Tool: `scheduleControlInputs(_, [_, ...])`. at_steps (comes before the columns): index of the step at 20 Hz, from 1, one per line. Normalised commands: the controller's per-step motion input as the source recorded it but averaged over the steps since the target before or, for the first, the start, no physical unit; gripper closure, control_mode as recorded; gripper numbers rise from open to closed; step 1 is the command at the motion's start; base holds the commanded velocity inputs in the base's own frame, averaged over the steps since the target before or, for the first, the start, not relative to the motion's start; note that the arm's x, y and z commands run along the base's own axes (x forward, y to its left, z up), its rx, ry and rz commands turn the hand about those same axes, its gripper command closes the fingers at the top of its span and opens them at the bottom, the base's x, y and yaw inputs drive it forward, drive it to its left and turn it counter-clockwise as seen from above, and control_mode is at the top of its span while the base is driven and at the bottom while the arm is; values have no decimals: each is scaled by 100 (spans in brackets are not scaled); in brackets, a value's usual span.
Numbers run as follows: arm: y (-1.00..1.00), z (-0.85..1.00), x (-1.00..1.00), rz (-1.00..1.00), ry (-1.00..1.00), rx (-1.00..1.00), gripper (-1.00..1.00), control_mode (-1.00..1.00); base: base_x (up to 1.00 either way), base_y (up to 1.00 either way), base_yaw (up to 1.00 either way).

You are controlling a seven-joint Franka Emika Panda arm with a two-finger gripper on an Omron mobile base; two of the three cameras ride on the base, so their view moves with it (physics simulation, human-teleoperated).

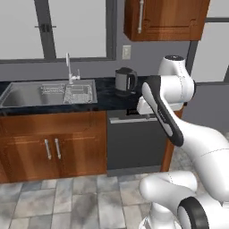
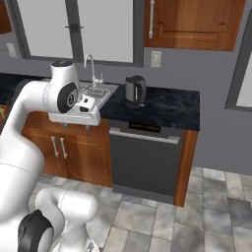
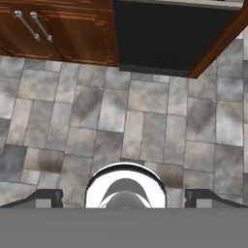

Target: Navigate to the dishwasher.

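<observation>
While the claw (image 3: 124,196) points down at the grey tiled floor (image 3: 111,121), its two dark tips stand wide apart, holding nothing. The dark grey flat-fronted dishwasher (image 2: 143,160) with long silver bar handle sits centre frame under the black stone bench (image 2: 162,109), beside brown wooden cabinet doors (image 2: 69,152).

We see flat, even, moderately bright rendered light in all three views, with no visible lamp; the pale window panes (image 1: 80,27) at the top of both base views are a uniform off-white and cast no glare. Shadows are soft and faint: the dishwasher (image 2: 143,160) front reads as a dull dark panel without reflections, the black counter (image 2: 167,108) carries only a mottled sheen, and the steel sink (image 1: 49,94) shows mild grey highlights. All pictures are slightly soft and low in resolution, blurring the floor tiles (image 3: 145,121), and we notice no bending of straight lines at the frame edges.
</observation>
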Motion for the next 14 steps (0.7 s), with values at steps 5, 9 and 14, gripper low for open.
scheduleControlInputs(5, [0,0,0,0,0,0,-100,100,100,-13,-2])
scheduleControlInputs(9, [0,0,0,0,0,0,-100,100,100,-14,2])
scheduleControlInputs(14, [0,0,0,0,0,0,-100,100,99,-28,1])
